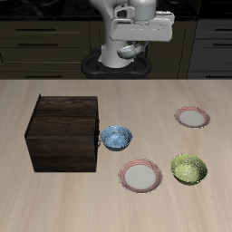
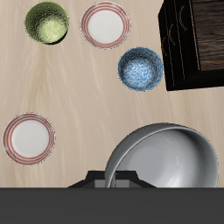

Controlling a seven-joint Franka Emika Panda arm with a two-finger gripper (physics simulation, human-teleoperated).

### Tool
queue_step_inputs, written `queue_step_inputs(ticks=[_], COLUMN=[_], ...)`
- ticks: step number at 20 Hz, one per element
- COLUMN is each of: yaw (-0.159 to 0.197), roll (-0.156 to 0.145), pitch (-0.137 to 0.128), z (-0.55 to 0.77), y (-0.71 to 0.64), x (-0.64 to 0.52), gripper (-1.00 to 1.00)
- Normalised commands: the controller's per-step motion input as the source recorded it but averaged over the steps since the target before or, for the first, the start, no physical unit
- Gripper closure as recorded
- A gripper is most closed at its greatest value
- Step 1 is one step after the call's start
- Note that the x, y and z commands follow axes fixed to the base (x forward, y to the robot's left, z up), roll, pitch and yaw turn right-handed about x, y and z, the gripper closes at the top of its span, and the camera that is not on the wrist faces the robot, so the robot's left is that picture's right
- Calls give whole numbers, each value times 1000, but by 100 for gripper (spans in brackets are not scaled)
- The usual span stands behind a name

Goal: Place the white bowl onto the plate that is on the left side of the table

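Exterior view: the gripper [image 1: 136,45] hangs high at twelve o'clock over the table [image 1: 54,204], apparently clamping the white bowl [image 2: 166,162]. The plate [image 1: 192,116] lies toward five o'clock from it, and the look-alike plate [image 1: 142,177] at six.

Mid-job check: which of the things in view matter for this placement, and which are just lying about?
In the job: white bowl, held up by the gripper; target plate, the one farther back; table.

Lying about: other plate, blue-patterned bowl, green bowl, dark wooden box.
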Motion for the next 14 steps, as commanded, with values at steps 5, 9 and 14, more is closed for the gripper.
queue_step_inputs(ticks=[5,9,14], yaw=[-11,-18,5], roll=[2,30,33], pitch=[9,-9,10], z=[-103,-74,-140], y=[268,432,335], x=[-91,-189,-58], gripper=[100,100,100])
